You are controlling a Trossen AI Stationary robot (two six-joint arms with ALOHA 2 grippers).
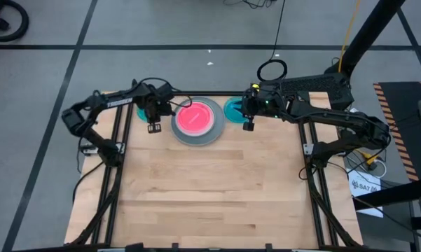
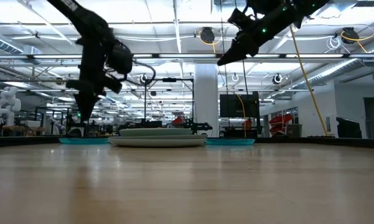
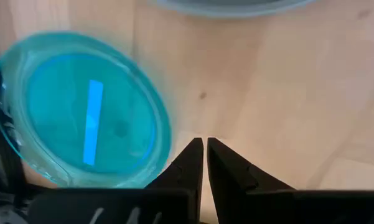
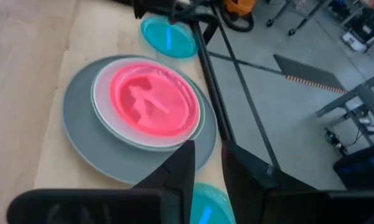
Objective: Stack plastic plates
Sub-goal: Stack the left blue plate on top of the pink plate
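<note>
Fingers of the left gripper were seen nearly closed in the left wrist view, with only a thin slit between the tips and nothing held. That gripper was recorded above the far left part of the bench, just beside a teal-blue plate lying flat on the wood. In the low view the same gripper was noted hanging clear above the bench surface, not touching the plate.

Fingers of the right gripper were observed slightly apart, a narrow gap between them, empty. This gripper was placed at the far edge of the bench, over a second teal-blue plate, a part of which was seen between and below the fingertips in the right wrist view. In the low view the right gripper was found raised well above the bench.

Between the two teal-blue plates a stack was recorded at the far middle of the bench: a large grey plate at the bottom, a pale medium plate on it, and a pink-red plate on top. Whether further plates lay inside the stack could not be told. The stack was noted just beside both single teal-blue plates but apart from them.
</note>
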